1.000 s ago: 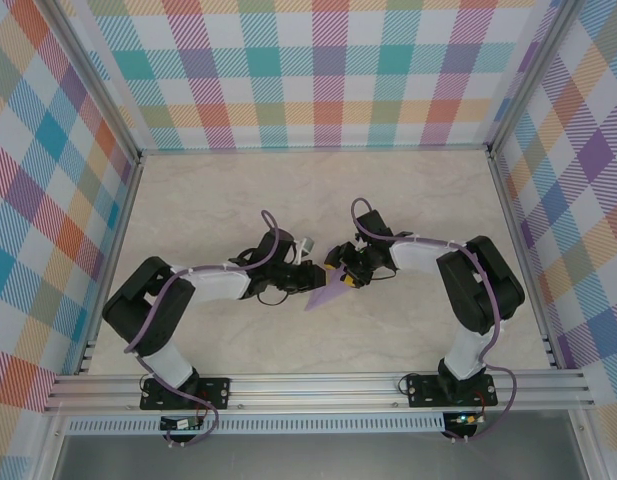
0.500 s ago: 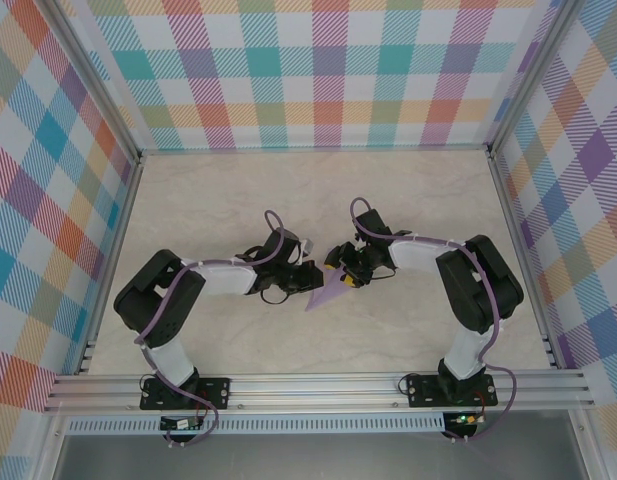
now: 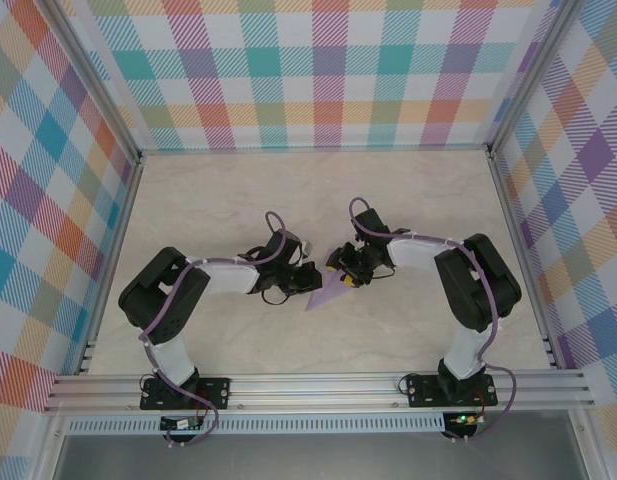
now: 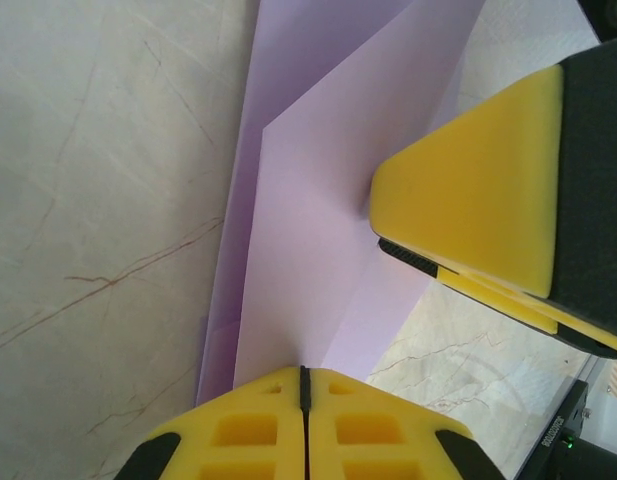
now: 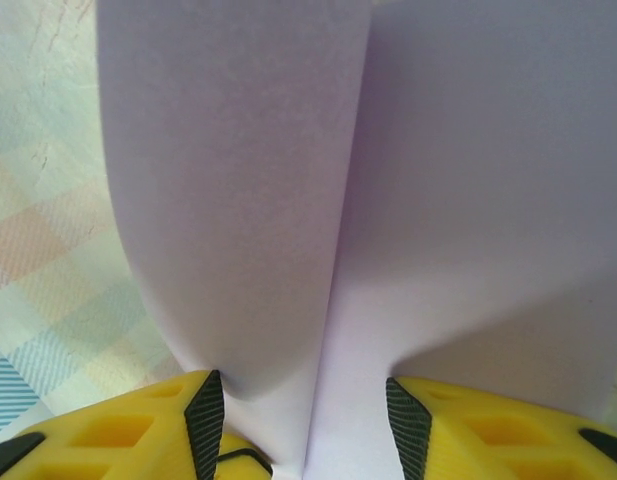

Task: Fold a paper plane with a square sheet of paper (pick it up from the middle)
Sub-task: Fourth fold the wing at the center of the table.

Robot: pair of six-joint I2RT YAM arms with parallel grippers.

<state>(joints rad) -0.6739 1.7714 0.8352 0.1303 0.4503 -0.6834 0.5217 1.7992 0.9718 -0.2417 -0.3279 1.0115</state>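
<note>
**Two Grippers Met at the Folded Paper**

From above, the lavender paper (image 3: 328,293) was near the middle of the table (image 3: 238,200), folded to a point. The left gripper (image 3: 306,281) and the right gripper (image 3: 340,270) reached it from either side.

In the left wrist view, the left gripper (image 4: 303,380) was closed tight. It seemed to pinch the edge of the lavender paper (image 4: 308,200). A yellow finger (image 4: 468,200) of the right gripper touched the paper too.

In the right wrist view, the right gripper (image 5: 306,400) had its fingers apart. The lavender paper (image 5: 238,200) stood between them, with a fold down its middle.
</note>
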